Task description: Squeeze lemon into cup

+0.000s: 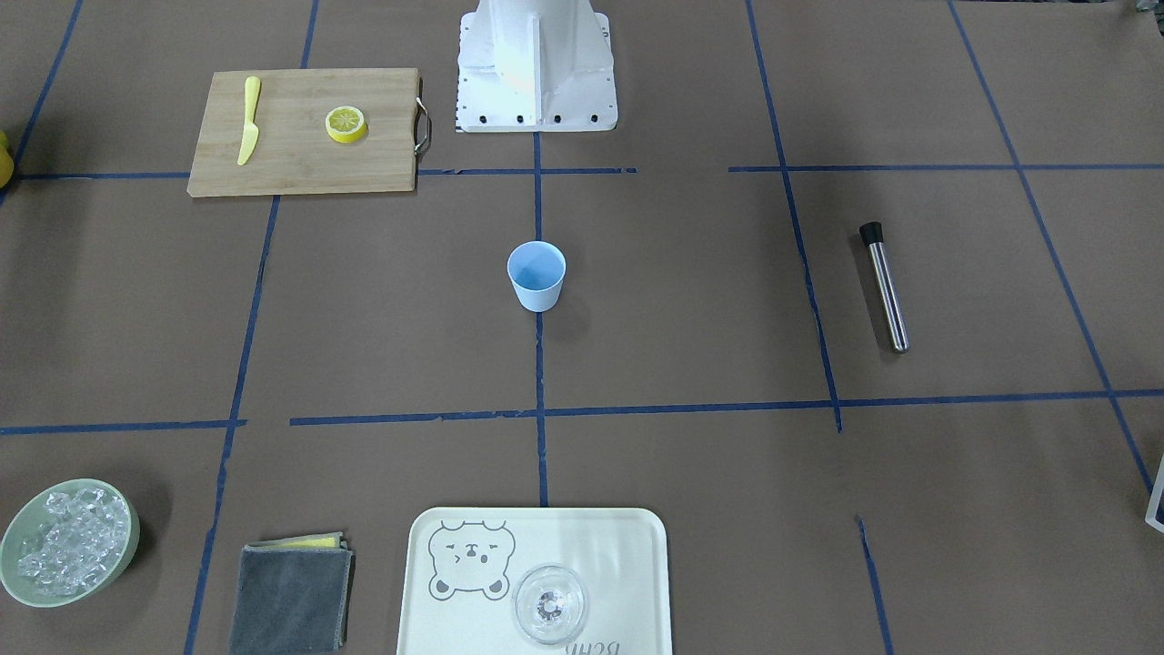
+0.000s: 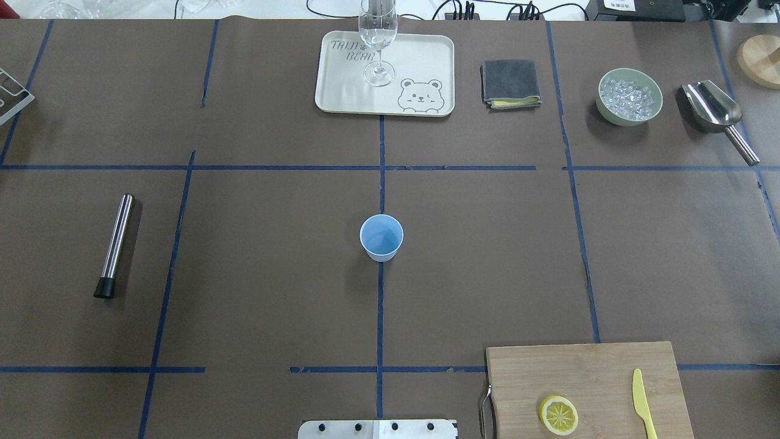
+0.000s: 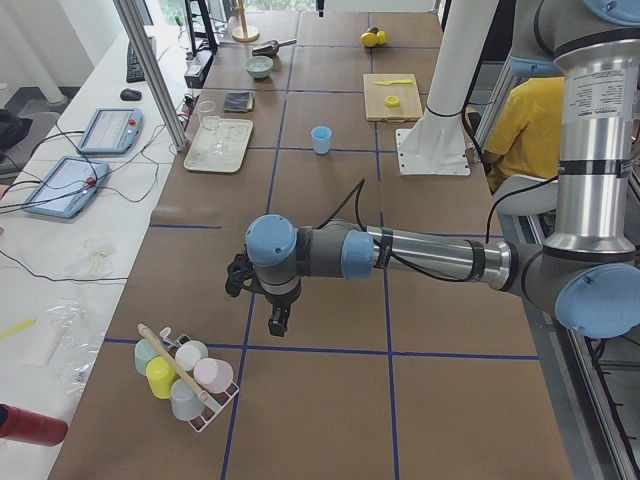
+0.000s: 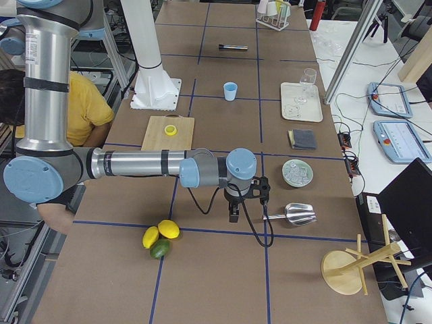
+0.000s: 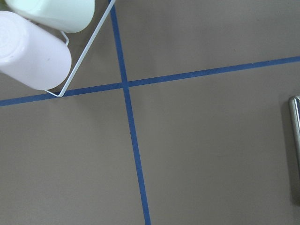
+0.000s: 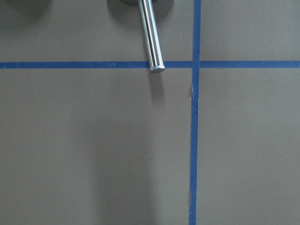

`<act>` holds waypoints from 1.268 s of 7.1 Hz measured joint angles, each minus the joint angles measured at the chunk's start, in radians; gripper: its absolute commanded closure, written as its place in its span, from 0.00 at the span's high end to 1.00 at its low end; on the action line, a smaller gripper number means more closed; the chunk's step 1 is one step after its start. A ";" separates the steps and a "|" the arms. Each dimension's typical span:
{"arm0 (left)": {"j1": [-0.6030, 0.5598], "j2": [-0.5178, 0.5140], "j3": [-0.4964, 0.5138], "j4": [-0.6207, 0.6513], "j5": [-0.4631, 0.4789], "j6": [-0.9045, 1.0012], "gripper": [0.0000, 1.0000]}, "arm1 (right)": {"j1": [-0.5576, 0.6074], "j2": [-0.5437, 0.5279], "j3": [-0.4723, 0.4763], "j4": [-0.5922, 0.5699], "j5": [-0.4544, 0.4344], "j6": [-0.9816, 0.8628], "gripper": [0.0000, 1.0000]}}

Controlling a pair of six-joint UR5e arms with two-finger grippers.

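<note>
The half lemon [image 1: 346, 124] lies cut face up on a wooden cutting board [image 1: 300, 168], at the near right of the overhead view [image 2: 559, 414]. The light blue cup [image 1: 536, 276] stands upright at the table's centre [image 2: 381, 237]. Neither gripper is near them. My left gripper [image 3: 278, 322] hangs over the table's left end beside a rack of cups, and my right gripper [image 4: 233, 214] hangs over the right end by a metal scoop. Both show only in the side views, so I cannot tell whether they are open or shut.
A yellow knife [image 2: 643, 402] lies on the board. A steel rod [image 2: 114, 244] lies at the left. At the far side are a tray [image 2: 426, 55] with a glass [image 2: 378, 42], a grey cloth [image 2: 510, 82], an ice bowl [image 2: 629, 121] and a scoop [image 2: 713, 110].
</note>
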 measured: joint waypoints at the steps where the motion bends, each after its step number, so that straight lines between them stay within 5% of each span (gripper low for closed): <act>1: -0.002 -0.001 -0.008 0.005 0.000 0.000 1.00 | 0.000 0.000 0.000 0.000 -0.001 0.000 1.00; 9: -0.005 0.003 -0.068 0.002 0.053 -0.005 1.00 | -0.005 0.002 0.026 0.005 -0.003 0.003 1.00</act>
